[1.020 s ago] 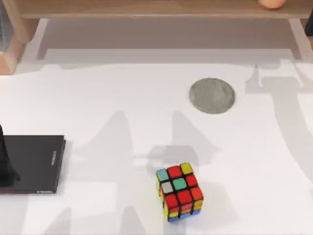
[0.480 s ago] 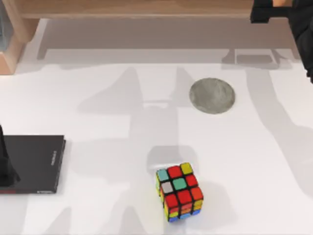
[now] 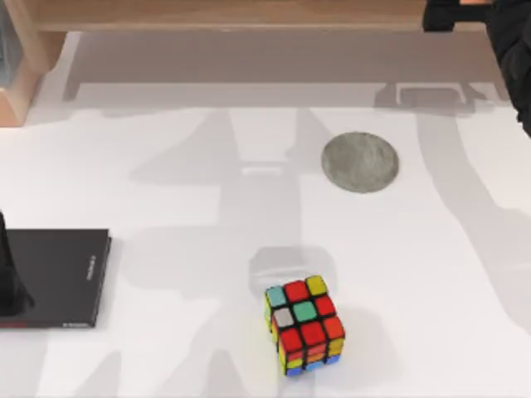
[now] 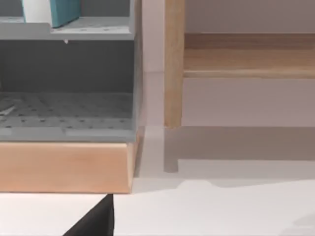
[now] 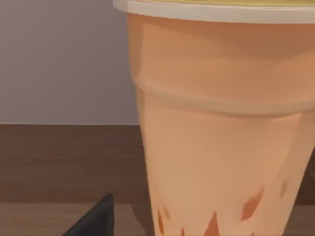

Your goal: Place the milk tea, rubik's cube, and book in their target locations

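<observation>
Right wrist view: the milk tea (image 5: 221, 123) stands on a wooden shelf (image 5: 59, 162) right before the right tool (image 3: 465, 12). I cannot tell if this tool grips it. It should close low and lift straight. The rubik's cube (image 3: 304, 324) waits far off on the table (image 3: 191, 348).

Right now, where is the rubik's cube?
In the top view the rubik's cube sits on the white table near the front edge, slightly right of centre, below the grey round coaster.

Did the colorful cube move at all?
No. The rubik's cube sits in the same spot below the gray disc, same stickers up.
</observation>
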